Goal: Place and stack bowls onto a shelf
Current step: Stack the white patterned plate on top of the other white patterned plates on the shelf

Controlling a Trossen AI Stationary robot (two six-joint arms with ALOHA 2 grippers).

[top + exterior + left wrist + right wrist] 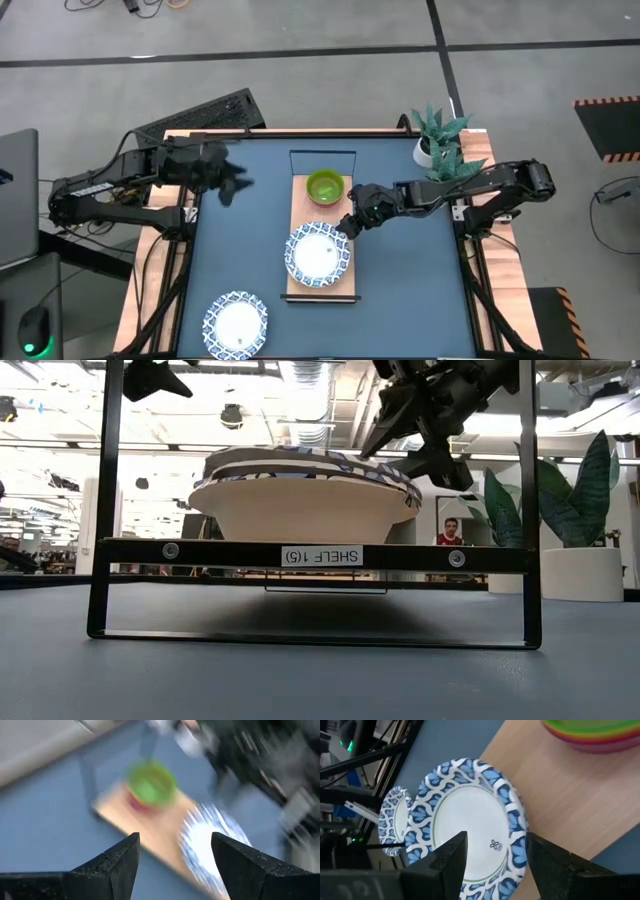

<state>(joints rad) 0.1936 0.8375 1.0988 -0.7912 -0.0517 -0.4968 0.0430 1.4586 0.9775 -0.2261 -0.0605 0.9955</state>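
The bowls point(325, 186) sit nested in one stack, green on top, on the shelf point(303, 232) toward its far end, which lies near the bench's far edge; from the right wrist view you can see red and yellow rims beneath the green, and whether a purple one lies under them you cannot tell. A stack of blue-rimmed dishes point(319, 253) rests on the near half of the shelf, its rim overhanging the shelf's long edges a little; one more dish point(238, 324) lies alone on the bench point(245, 250) near the near-left corner.

Your right pincer point(352, 224) hangs just above the far-right rim of the stacked dishes with its fingers spread and nothing between them; it looks freshly let go, so lift it straight up, because a sideways pull could catch the rim and drag the stack toward the shelf's edge. Your left pincer point(232, 186) is open and empty too, held over the bench near the far-left corner, well apart from the shelf.

The lone dish is what seems left to do; it lies close to the bench's near edge, so a clumsy pinch on its thin rim could push it off; and setting it down off-centre on the stack could tip the pile, since the dishes already overhang the shelf.
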